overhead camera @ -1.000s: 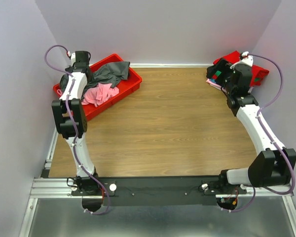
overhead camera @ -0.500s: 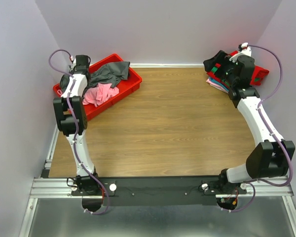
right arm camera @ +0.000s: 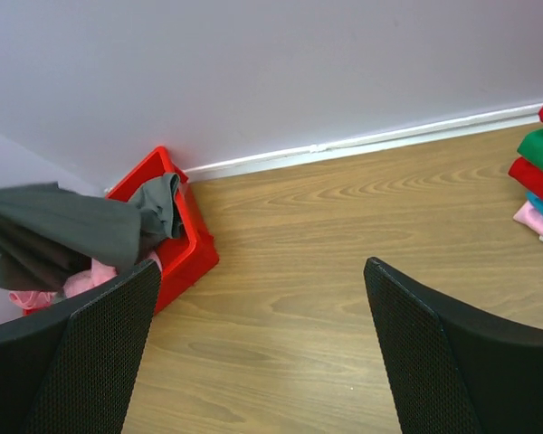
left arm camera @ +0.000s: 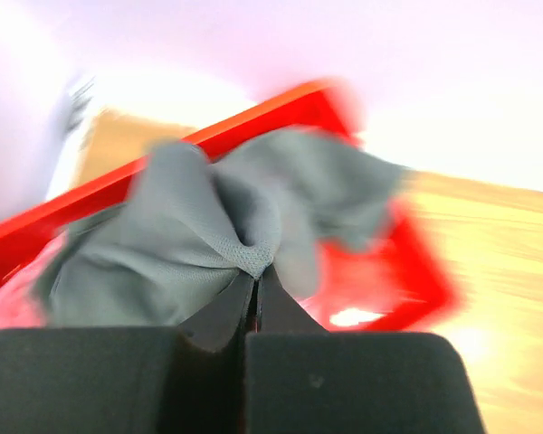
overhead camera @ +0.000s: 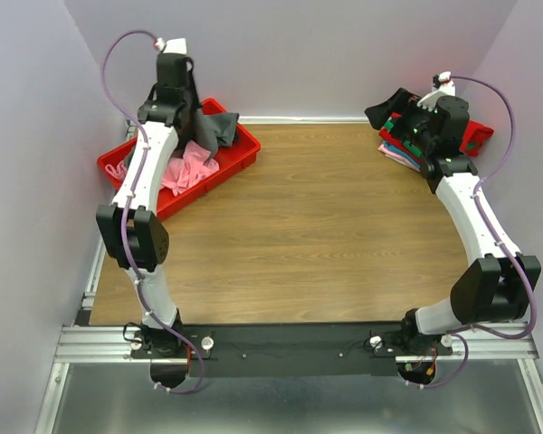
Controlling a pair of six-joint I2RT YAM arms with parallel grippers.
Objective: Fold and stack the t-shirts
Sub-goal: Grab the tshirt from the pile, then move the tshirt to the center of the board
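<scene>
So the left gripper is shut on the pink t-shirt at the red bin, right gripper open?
No: the left gripper is shut on the dark grey t-shirt, as the left wrist view shows. The rest holds.

Soft, even light fell on the worktop, shadows faint. In the left wrist view motion blur smeared the red bin and the dark grey t-shirt; beyond the bin the wall washed out white, with a glare spot inside the bin.

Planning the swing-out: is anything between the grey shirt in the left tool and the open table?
Only the near wall of the red bin, under the hanging dark grey t-shirt; past it, nothing visible blocks the table.
</scene>
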